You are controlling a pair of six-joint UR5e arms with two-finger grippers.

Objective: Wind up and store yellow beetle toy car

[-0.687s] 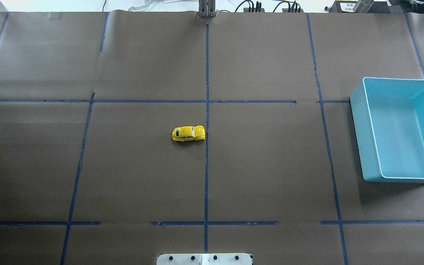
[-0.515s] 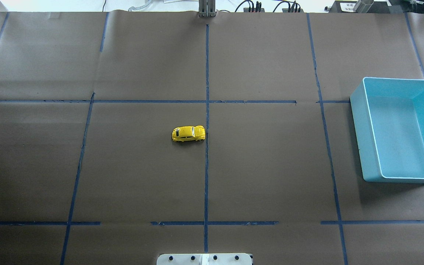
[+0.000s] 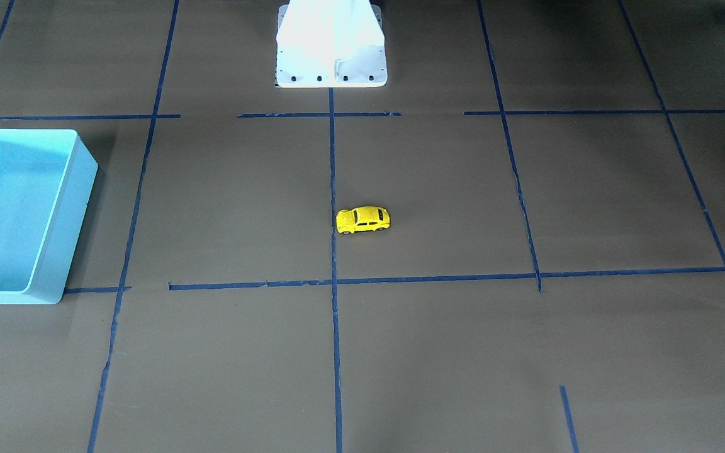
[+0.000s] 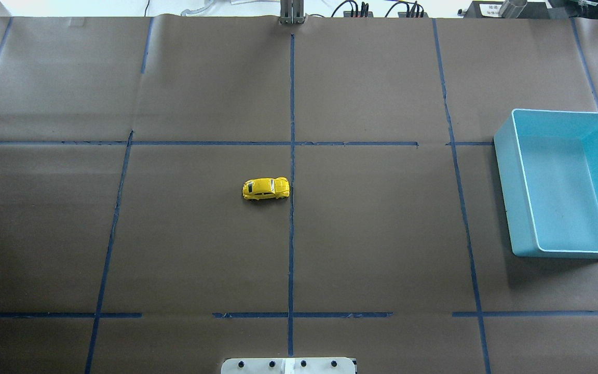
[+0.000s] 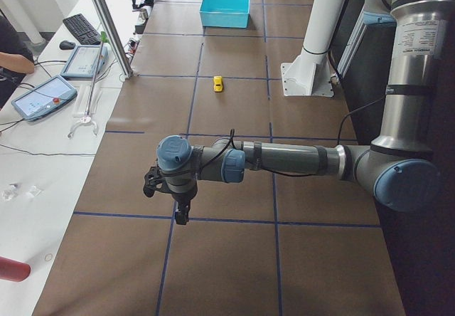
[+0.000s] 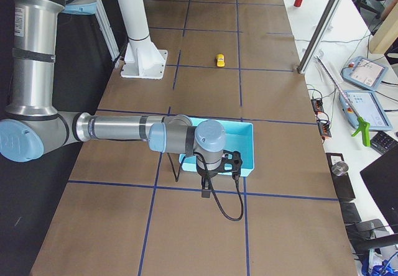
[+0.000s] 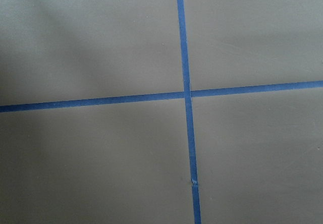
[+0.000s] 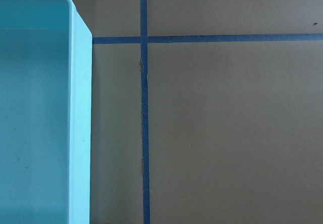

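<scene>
The car [image 4: 266, 188] stands on its wheels near the middle of the tabletop [image 4: 382, 234], just at the 9 o'clock side of the centre tape line [image 4: 291, 104], nose toward 3 o'clock. The bin [image 4: 517, 197] sits well apart at 3 o'clock.

The car looks small, light and rigid, with a glossy rounded shell that is likely to be slippery. It will probably roll if nudged along its length. The best hold seems to be across the flat door sides, low and mid-body, so the wheels stay free for winding.

The left end effector [image 5: 182, 215] and right end effector [image 6: 204, 193] hang far from the car. I cannot tell whether either is open or closed.
</scene>
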